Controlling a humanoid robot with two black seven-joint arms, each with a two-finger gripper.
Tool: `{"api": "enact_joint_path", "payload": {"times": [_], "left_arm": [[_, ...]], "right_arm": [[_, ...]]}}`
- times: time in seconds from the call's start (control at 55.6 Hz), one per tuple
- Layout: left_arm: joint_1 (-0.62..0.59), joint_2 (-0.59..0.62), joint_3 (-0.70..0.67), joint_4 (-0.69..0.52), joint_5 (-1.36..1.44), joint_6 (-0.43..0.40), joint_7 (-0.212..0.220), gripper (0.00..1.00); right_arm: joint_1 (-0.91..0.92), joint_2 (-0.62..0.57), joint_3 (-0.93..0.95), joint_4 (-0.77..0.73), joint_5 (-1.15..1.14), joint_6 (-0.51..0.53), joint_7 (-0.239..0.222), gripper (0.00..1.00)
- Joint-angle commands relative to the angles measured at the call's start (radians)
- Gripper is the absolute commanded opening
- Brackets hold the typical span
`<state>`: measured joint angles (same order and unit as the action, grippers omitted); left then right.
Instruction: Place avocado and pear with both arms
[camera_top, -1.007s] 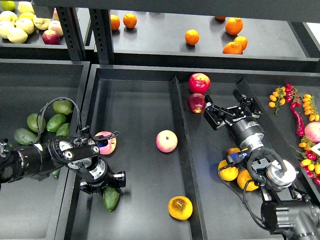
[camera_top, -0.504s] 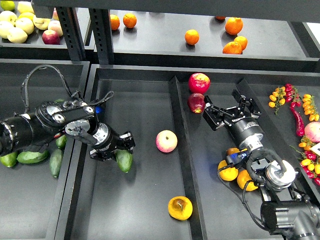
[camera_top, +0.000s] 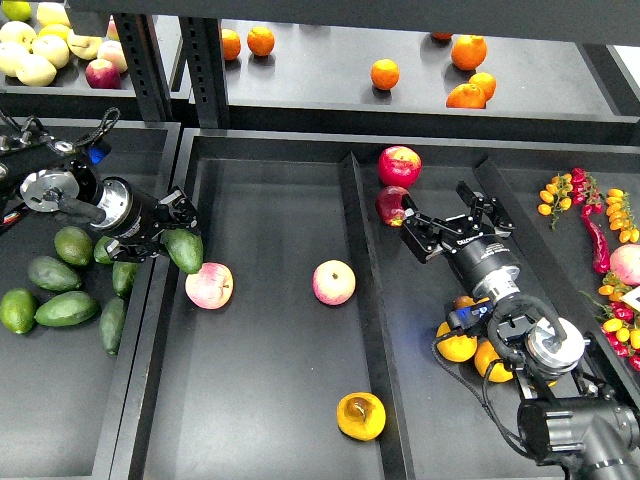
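My left gripper (camera_top: 170, 232) is shut on a dark green avocado (camera_top: 185, 250) and holds it over the divider between the left bin and the middle bin (camera_top: 270, 400). The yellow-orange pear (camera_top: 360, 415) with a dark blotch lies at the front of the middle bin, near its right wall. My right gripper (camera_top: 438, 210) is open and empty in the right bin, just right of a dark red apple (camera_top: 391, 205), far from the pear.
Two pink-yellow apples (camera_top: 209, 286) (camera_top: 333, 282) lie in the middle bin. Several avocados (camera_top: 60, 305) lie in the left bin. A red apple (camera_top: 399, 165) and yellow-orange pears share the right bin. Chilies and small tomatoes (camera_top: 600, 230) lie far right. Oranges (camera_top: 384, 74) sit on the back shelf.
My left arm has carried the avocado up and to the left, from the front of the middle bin to its left wall. My right gripper has shifted slightly left.
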<state>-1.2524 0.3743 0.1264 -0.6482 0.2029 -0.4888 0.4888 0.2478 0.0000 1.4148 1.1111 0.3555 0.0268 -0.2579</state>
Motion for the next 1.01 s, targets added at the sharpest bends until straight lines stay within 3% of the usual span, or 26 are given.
{"api": "enact_joint_path", "payload": {"times": [0.0,0.432,0.719,0.989], "left_arm": [[-0.002,0.034,0.001,0.027,0.004,0.0,0.0,0.08],[0.091,0.156,-0.007,0.116,0.001,0.0,0.0,0.1],[0.186,0.141,-0.06,0.217,0.006,0.0,0.0,0.11],[0.246,0.063,-0.088,0.275,0.013,0.0,0.0,0.18]], "right_arm": [[0.001,0.0,0.001,0.004,0.002,0.001,0.0,1.0],[0.097,0.0,0.099,0.065,0.002,-0.008,0.002,1.0],[0.111,0.0,0.108,0.069,0.002,-0.01,0.002,1.0],[0.107,0.0,0.107,0.07,0.002,-0.01,0.003,1.0]]}}
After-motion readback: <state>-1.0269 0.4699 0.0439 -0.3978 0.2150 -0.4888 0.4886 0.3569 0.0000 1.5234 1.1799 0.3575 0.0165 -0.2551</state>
